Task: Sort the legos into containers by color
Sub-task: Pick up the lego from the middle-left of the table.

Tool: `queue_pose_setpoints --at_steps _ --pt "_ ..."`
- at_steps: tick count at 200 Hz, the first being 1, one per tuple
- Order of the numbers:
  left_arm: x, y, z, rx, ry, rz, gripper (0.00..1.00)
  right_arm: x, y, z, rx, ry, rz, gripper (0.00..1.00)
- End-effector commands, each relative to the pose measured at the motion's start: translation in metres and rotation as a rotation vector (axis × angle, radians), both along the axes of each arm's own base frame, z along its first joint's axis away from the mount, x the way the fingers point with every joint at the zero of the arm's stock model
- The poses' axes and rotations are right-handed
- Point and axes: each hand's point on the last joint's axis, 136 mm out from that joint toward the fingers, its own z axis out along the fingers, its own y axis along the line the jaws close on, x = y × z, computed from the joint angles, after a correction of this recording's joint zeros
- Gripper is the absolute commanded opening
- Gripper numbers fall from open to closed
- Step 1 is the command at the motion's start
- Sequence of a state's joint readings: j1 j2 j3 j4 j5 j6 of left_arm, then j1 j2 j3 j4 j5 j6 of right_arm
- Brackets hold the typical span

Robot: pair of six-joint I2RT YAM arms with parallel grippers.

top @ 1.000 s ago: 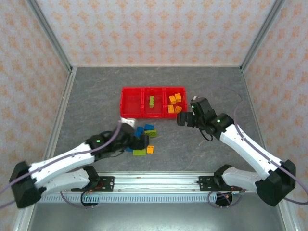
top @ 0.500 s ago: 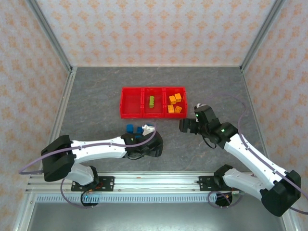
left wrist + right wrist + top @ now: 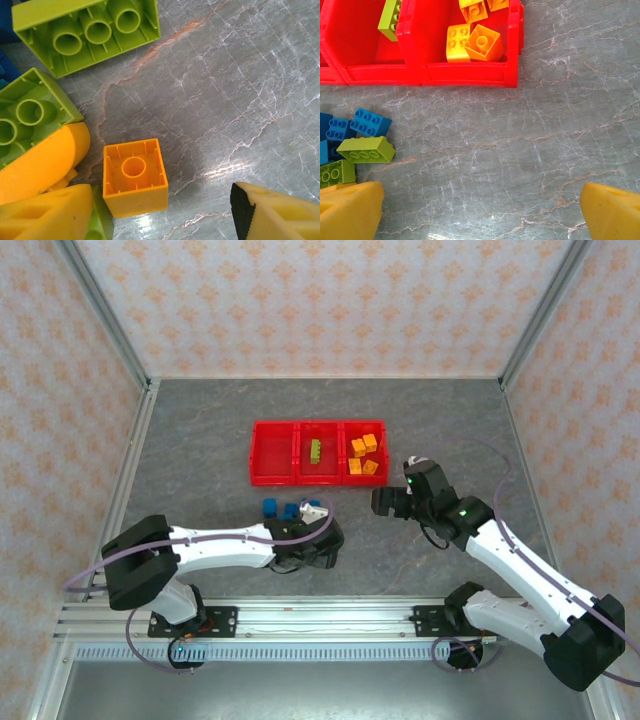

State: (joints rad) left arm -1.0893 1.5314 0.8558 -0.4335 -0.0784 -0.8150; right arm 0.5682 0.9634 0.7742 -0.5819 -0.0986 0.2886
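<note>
Lined up to pinch one orange brick (image 3: 134, 176)
The left gripper (image 3: 160, 212) hangs low, jaws apart astride the upside-down orange brick, not yet clamped, lime bricks (image 3: 85, 32) just beside. Farther out the right gripper (image 3: 480, 210) hovers wide open and empty, near the red bins (image 3: 465, 80), whose right compartment gathers the sorted orange bricks (image 3: 482, 42), likely this one's destination.

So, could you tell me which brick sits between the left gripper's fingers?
The small orange square brick, underside up between the fingers; the lime green bricks sit beyond the fingertips.
</note>
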Motion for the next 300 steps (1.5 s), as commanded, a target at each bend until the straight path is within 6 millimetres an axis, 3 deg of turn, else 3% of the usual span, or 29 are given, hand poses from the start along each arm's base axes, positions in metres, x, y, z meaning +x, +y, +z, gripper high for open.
queue_pose_setpoints --at_steps 1,76,115,173,300 --pt "0.002 -0.007 -0.005 -0.017 0.011 0.008 0.75 0.001 0.0 0.005 0.021 -0.021 -0.011 1.0" --pt "0.012 -0.012 -0.024 0.01 0.046 -0.001 0.67 0.001 -0.001 0.003 0.017 -0.018 -0.017 1.0" --pt "0.017 -0.01 -0.029 0.017 0.057 0.009 0.56 0.002 -0.002 0.002 0.016 -0.019 -0.019 1.0" --pt "0.013 -0.012 -0.04 0.034 0.087 -0.009 0.5 0.002 -0.002 0.001 0.012 -0.018 -0.023 1.0" --pt "0.006 -0.016 -0.042 0.113 0.078 -0.041 0.38 0.003 -0.005 0.001 0.008 -0.024 -0.037 1.0"
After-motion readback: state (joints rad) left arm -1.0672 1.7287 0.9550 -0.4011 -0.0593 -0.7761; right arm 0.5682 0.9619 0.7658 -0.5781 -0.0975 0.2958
